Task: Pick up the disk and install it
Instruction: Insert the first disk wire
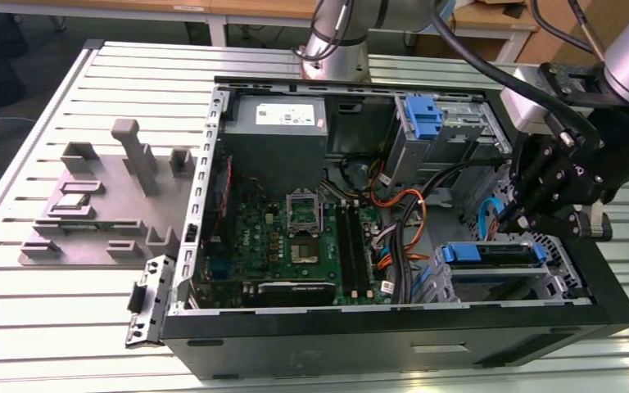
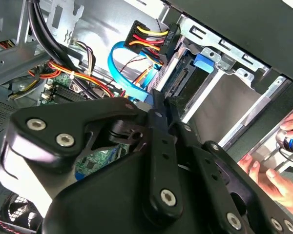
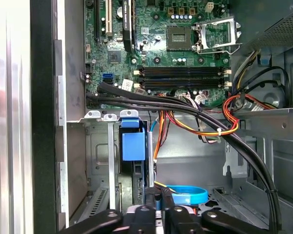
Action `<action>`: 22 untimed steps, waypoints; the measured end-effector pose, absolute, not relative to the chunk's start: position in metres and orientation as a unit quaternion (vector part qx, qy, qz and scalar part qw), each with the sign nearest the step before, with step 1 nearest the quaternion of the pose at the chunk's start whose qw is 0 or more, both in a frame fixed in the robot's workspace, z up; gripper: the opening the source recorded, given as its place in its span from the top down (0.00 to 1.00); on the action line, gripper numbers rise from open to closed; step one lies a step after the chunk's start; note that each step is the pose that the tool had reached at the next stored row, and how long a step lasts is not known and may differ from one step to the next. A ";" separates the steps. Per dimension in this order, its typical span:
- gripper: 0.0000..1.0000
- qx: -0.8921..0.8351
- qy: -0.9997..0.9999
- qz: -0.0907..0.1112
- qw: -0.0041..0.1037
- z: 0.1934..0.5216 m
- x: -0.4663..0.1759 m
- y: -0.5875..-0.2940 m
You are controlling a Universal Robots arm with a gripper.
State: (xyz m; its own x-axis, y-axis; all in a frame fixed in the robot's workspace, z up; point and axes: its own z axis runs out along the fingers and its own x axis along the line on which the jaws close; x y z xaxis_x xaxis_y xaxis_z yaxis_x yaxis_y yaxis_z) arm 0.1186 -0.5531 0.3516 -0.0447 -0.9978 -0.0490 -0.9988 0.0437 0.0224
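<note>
The exterior view showed an open black computer case (image 1: 402, 337) lying on a slatted metal desk (image 1: 52, 336), its inside facing up. The disk (image 1: 490, 255) sat in the drive bay at the lower right of the frame, inside the case, with its blue carrier bracket uppermost between the bay's metal rails. The gripper (image 1: 519, 217) hung just above that bay in the frame, close to the case's right wall, tilted so that its tips pointed down beside a blue data cable (image 1: 493, 214). Its jaws were together, clamped on nothing that could be seen. In the second wrist view the two black fingers (image 2: 158, 112) met in one narrow blade near the connector end of the bay. Whether the tips touched the disk could not be told.

In the first wrist view the disk (image 3: 133, 145) stood edge-on in its bay beyond the gripper (image 3: 159, 196), and the looped blue cable lay just beside the tips.

The green motherboard (image 1: 292, 237) filled the centre of the case. A grey power-supply box (image 1: 276, 123) lay at upper centre, and a second blue bracket (image 1: 424, 115) sat in the cage at upper right. A grey moulded fixture (image 1: 101, 205) stood on the desk at the exterior view's left. In the second wrist view a person's hand (image 2: 278, 170) rested outside the case wall.
</note>
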 end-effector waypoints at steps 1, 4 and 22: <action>0.84 -0.691 0.722 0.025 0.010 0.352 0.119 -0.553; 0.84 -0.691 0.722 0.025 0.010 0.352 0.119 -0.553; 0.84 -0.691 0.722 0.012 0.026 0.342 0.111 -0.561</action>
State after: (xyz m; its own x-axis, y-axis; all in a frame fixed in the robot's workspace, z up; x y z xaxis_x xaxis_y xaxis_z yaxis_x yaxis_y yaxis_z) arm 0.1110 -0.5614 0.3424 -0.0424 -0.9976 -0.0547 -0.9989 0.0435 -0.0183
